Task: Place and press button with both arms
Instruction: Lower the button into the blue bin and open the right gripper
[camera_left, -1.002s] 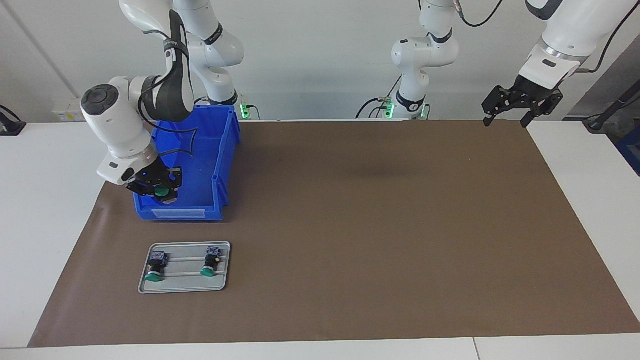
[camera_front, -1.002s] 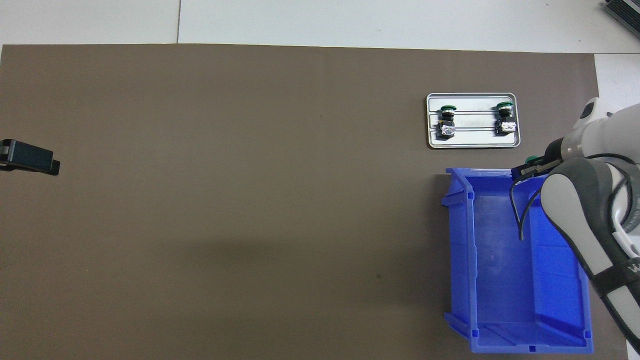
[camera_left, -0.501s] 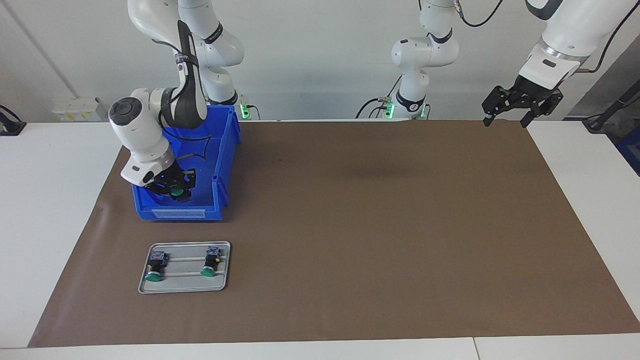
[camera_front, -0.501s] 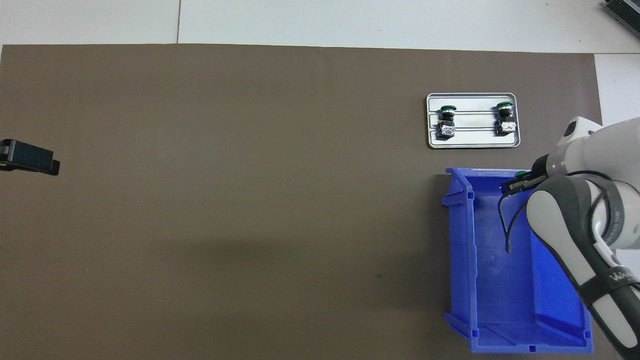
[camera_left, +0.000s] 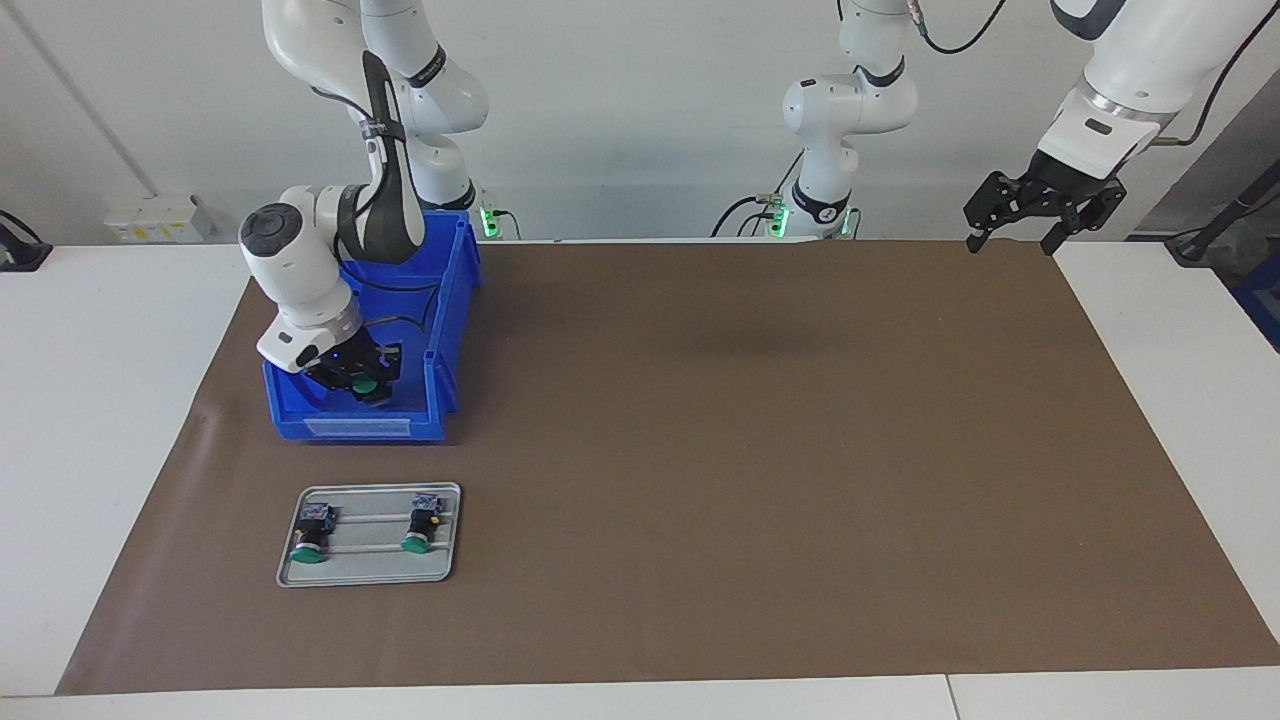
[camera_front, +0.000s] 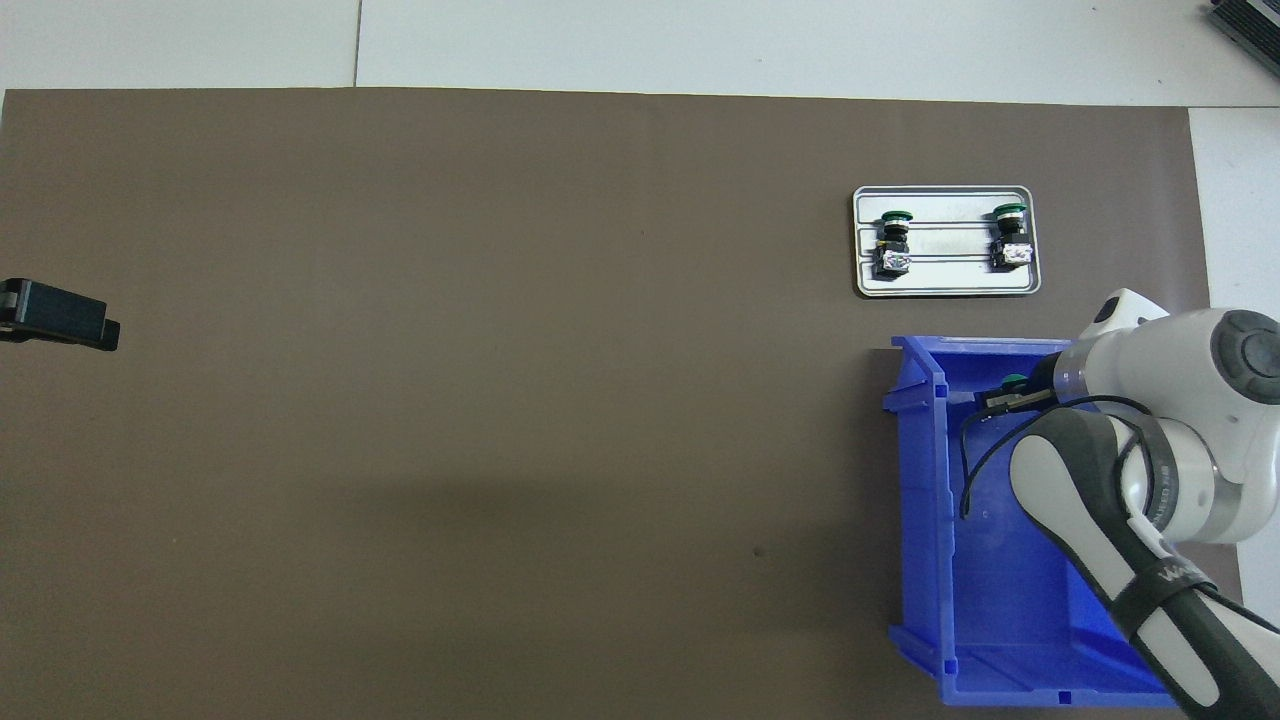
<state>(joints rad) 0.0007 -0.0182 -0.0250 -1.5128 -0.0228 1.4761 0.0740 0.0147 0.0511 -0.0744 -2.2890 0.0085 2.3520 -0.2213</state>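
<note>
Standing at the table edge nearest the robots, toward the right arm's end, is a blue bin (camera_left: 440, 330) on the brown mat (camera_left: 750, 450). The right gripper (camera_left: 362, 380) hangs inside the bin's open top, and a green-capped button (camera_left: 366, 383) sits between its jaws; whether they clamp it or have let go cannot be told. A pale label strip (camera_left: 355, 428) runs along the bin's wall that faces away from the robots, but no writing on it can be read. Dark lettering on the right arm's grey band (camera_front: 1170, 575) is too small to make out.

Farther from the robots, just past the bin, lies a grey metal tray (camera_left: 290, 575) carrying two more buttons (camera_left: 312, 535) (camera_left: 421, 525), lying on their sides side by side, green caps pointing away from the robots.

The left gripper (camera_left: 1012, 238) waits in the air over the middle of the mat's edge at the left arm's end, its jaws spread wide and holding nothing.
</note>
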